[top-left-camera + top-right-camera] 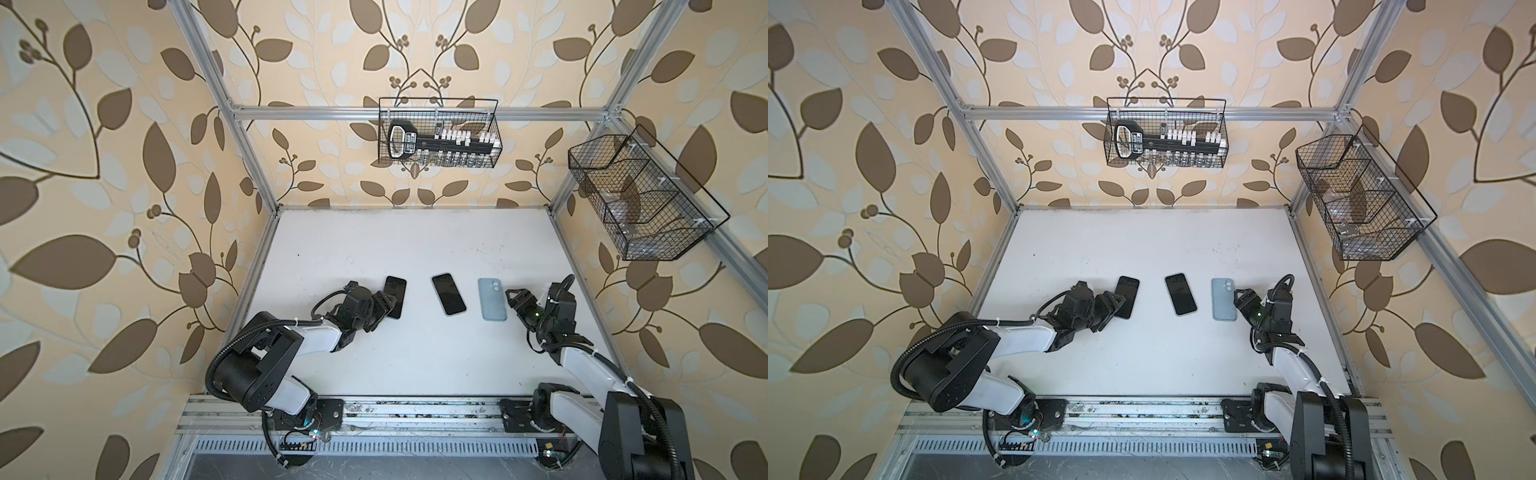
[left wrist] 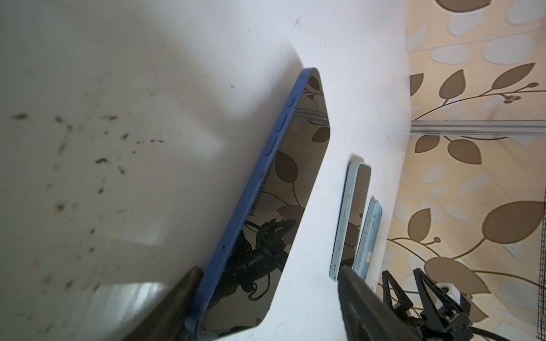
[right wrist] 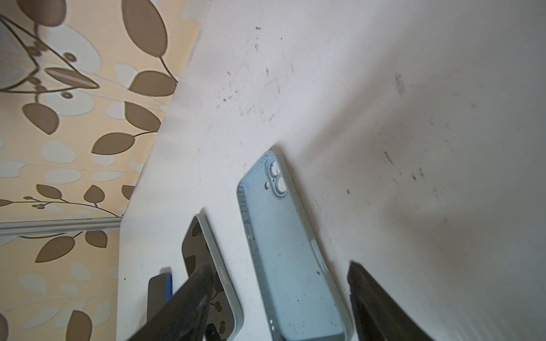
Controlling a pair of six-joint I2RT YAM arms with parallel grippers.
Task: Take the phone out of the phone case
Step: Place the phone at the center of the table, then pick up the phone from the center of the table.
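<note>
Partly hidden, the blue-cased phone [image 1: 397,291] lies left of centre on the white bench [image 1: 415,245]. In both top views part of its left side disappears under the left gripper [image 1: 384,307]. The left wrist view cuts off the phone's near end at the lower edge of the frame. There the fingers [image 2: 180,301] stand wide apart. One lies against the dark blue case edge, the other is well clear of the phone, and nothing is clamped. The dark screen only mirrors the wallpaper and the arm.

At the centre of the frame lies the middle phone [image 1: 449,294], screen up. I cannot tell whether its pale rim is its own frame or a case. Just right of it the pale blue case [image 1: 492,300] lies flat, and white shows through its camera openings. The right gripper [image 1: 514,297] sits just beside its right edge, fingers [image 3: 372,295] spread wide and holding nothing. In the right wrist view one finger covers part of the middle phone, and the case's near end runs out of the frame.

No brand or writing can be read on either phone or on the pale blue case. In the wire basket [image 1: 384,118] at upper centre, a black-and-white tool [image 1: 401,139] carries a label too small to read. The contents of the side basket [image 1: 648,245] at upper right are hard to make out.
</note>
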